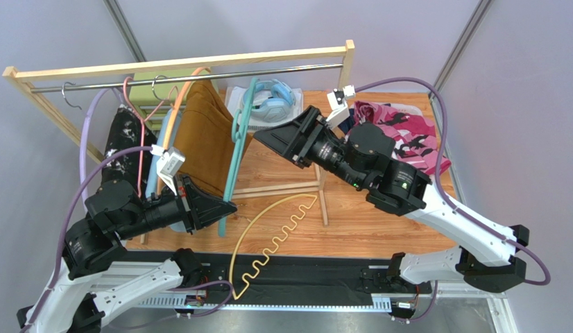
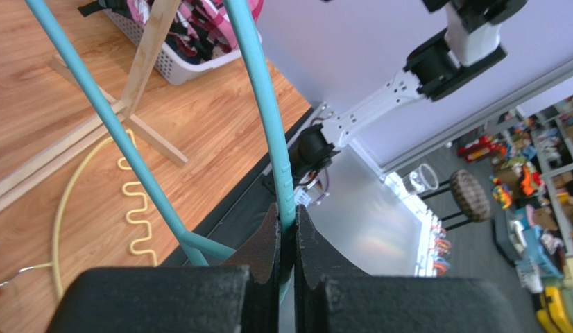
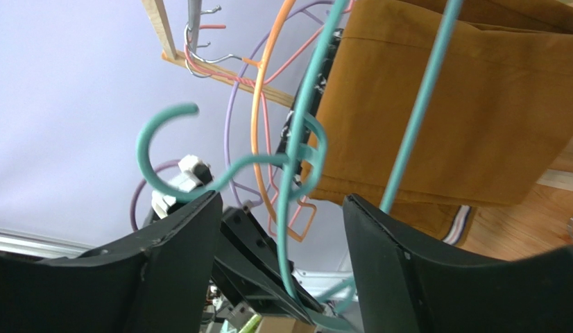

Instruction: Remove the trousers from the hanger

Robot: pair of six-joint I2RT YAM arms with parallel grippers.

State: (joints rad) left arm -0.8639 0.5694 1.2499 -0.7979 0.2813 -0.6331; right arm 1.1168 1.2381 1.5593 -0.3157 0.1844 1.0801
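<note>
At 9 o'clock the left gripper (image 1: pixel 225 207) is pinched shut on the bottom of the teal hanger (image 1: pixel 235 156). The brown trousers (image 1: pixel 206 135) hang just behind it, at 11 o'clock. The right gripper (image 1: pixel 260 136) stands open at the hanger's neck. The pink trousers (image 1: pixel 411 135) lie at 2 o'clock.

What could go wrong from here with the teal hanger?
The left gripper pinches the teal hanger by one thin rod at its fingertips, so it might swivel or slip. The hanger's free hook sits near the orange hanger and mustard-brown trousers and could snag them if the open right gripper moves it.
</note>
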